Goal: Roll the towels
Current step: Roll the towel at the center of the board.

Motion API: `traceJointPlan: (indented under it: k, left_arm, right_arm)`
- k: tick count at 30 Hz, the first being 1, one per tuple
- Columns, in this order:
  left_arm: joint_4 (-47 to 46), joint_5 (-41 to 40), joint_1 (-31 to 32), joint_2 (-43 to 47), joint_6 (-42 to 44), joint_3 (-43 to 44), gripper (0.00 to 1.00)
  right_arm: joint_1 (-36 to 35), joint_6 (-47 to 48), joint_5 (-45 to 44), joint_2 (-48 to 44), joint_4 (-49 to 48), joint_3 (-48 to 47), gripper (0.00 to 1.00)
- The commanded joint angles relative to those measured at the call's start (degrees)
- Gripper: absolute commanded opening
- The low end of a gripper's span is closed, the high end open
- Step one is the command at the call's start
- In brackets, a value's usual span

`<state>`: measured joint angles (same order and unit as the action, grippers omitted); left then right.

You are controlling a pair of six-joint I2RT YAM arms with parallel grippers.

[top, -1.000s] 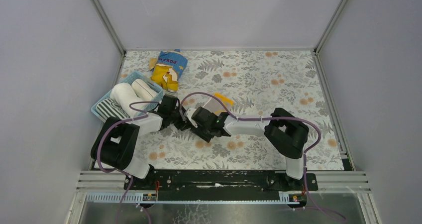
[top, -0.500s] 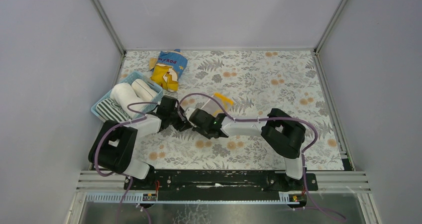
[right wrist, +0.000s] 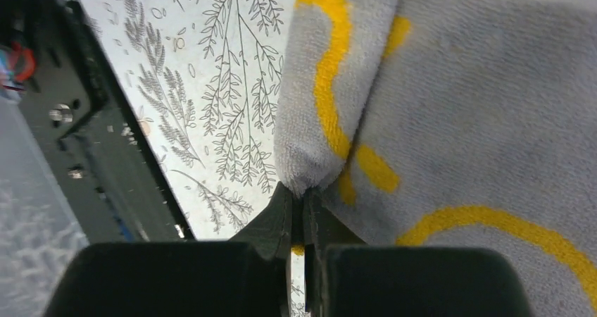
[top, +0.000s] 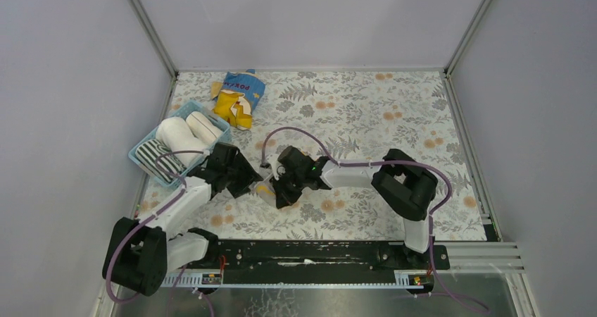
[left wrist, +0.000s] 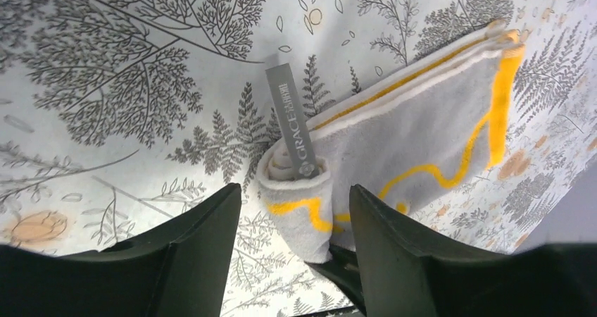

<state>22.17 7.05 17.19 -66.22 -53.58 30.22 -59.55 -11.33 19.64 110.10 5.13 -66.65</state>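
Top view: left gripper (top: 248,183) and right gripper (top: 279,191) flank the towel (top: 265,188) on the table (top: 366,113), near its front edge. Left wrist: jaws spread wide, with the towel's (left wrist: 422,134) rolled end between them. Right wrist: fingers (right wrist: 281,215) pinched tight on the towel's (right wrist: 479,120) edge.

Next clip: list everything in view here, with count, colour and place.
beige towel: one, grey-beige with yellow marks, mid-table, one end partly rolled
label: one, grey, sticking out of that roll
white towels: two, cream-white, rolled, in the basket
striped towel: one, black and white, basket's near end
basket: one, light blue, table's left edge
snack bag: one, blue and yellow, beyond the basket
table: one, floral cover
left gripper: open, straddling the rolled end
right gripper: shut on the beige towel's edge
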Motion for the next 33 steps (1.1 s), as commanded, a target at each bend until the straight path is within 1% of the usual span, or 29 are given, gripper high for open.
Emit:
traceJointPlan:
  k: [1,7,12,16,18,23,27,30,33]
  left_arm:
    - [7.9,-2.93,-0.32,4.53,1.3,2.35,0.59]
    - [8.2,1.32,-0.06,7.39,0.11,0.27,0.62]
    - [5.25,3.77,1.49,6.33,-1.16,0.49,0.63]
    - [1.9,3.8,3.31,2.49,-2.04,2.14,0.63]
    - [0.71,2.83,4.31,-0.97,-2.05,3.19,0.63]
    - [-1.69,0.44,5.51,-6.35,-2.22,5.04,0.62]
    - [-3.38,-1.69,6.1,-10.16,-2.23,5.92,0.56]
    - [-4.45,-2.41,6.41,-13.18,-1.83,6.39,0.46]
    - [-4.46,-3.48,6.54,-15.41,-1.21,6.69,0.33]
  right_arm:
    - [5.91,-11.69,16.54,-2.83,-9.98,5.49,0.0]
    - [11.05,-22.67,25.5,-1.16,-24.05,11.81,0.02]
    - [13.64,-30.64,31.19,2.65,-34.06,14.5,0.02]
    - [14.8,-32.71,32.73,5.06,-36.02,14.8,0.02]
    - [15.31,-33.47,33.34,6.34,-36.81,14.86,0.03]
    - [17.14,-38.3,34.82,9.24,-43.09,16.93,0.03]
    - [17.41,-38.39,34.69,10.38,-42.47,16.79,0.04]
    - [17.36,-37.3,34.36,9.76,-40.78,16.24,0.06]
    - [17.36,-33.55,33.08,7.65,-34.94,14.79,0.1]
